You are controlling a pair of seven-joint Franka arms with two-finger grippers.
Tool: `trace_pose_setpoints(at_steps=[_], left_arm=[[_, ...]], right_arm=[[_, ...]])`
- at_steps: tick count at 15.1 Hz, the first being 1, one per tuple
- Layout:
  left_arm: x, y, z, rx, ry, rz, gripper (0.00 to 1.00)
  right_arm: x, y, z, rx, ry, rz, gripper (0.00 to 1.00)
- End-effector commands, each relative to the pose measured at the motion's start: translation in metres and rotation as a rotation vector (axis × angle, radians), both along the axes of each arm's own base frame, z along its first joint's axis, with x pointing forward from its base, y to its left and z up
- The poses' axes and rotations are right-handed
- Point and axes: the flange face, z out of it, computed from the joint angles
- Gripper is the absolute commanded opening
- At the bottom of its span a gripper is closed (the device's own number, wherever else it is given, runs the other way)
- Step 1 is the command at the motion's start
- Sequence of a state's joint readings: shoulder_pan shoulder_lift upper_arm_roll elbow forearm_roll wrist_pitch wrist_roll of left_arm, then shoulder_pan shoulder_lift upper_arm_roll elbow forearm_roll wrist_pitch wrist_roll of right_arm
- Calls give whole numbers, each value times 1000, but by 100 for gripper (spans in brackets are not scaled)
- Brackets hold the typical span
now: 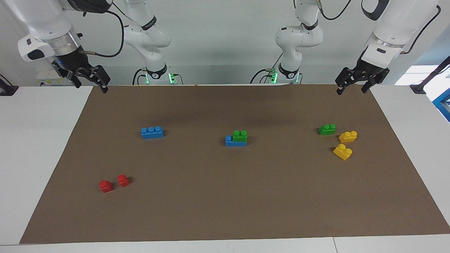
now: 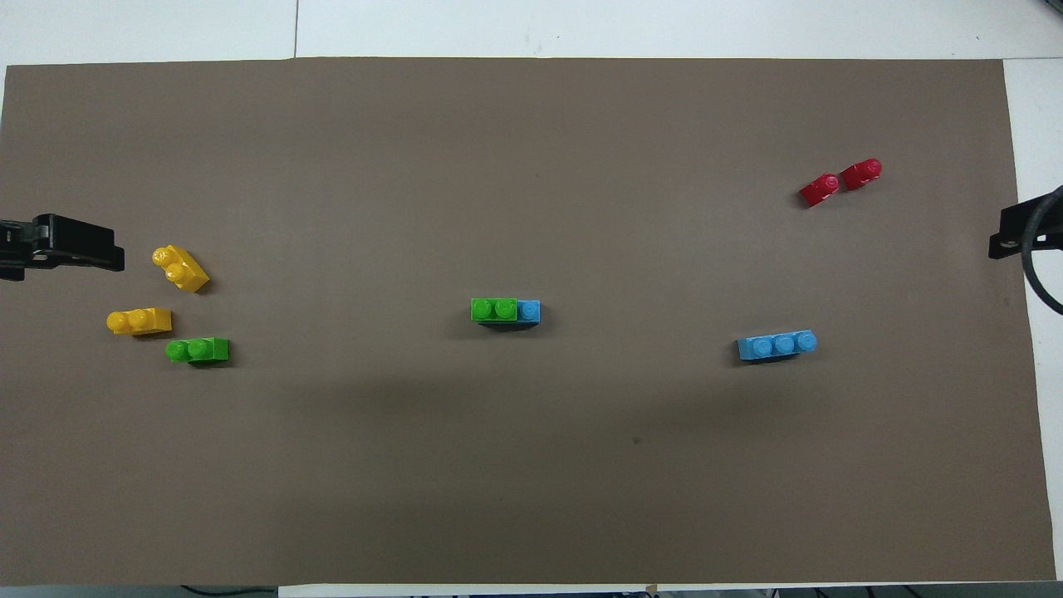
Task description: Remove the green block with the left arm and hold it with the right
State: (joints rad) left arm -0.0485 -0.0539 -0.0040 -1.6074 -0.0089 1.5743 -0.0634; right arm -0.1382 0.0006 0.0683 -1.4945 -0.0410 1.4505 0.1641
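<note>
Brown matte mat [image 1: 225, 196] over white table. Green block [image 1: 240, 136] is seen stacked on a blue brick [image 1: 231, 141] at mat centre, covering two studs, one blue stud left bare. Judged light, rigid, glossy plastic, prob. slippery; press-fit, so base should be pinned. Best gripped across flat side walls, below studs. Second green brick [image 1: 327, 129] lies loose w/ two yellow bricks [image 1: 345, 144] toward left arm's end. Left gripper [image 1: 352, 85] and right gripper [image 1: 89, 81] are raised by the middle of the mat's left and right edges, both spread open, nothing held, waiting.
</note>
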Motion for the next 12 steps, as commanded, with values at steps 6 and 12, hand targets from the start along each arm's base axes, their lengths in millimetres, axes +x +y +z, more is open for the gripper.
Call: trace_pose_setpoints(at_steps=[6,12], left_arm=[[1,0,4,6,-21,-6,100],[-1,1,2,6,-15,-3,100]], right_arm=[[-2,-3,-1,-3,5,11,100],[-2,-3,-1,-3,6,13,100]])
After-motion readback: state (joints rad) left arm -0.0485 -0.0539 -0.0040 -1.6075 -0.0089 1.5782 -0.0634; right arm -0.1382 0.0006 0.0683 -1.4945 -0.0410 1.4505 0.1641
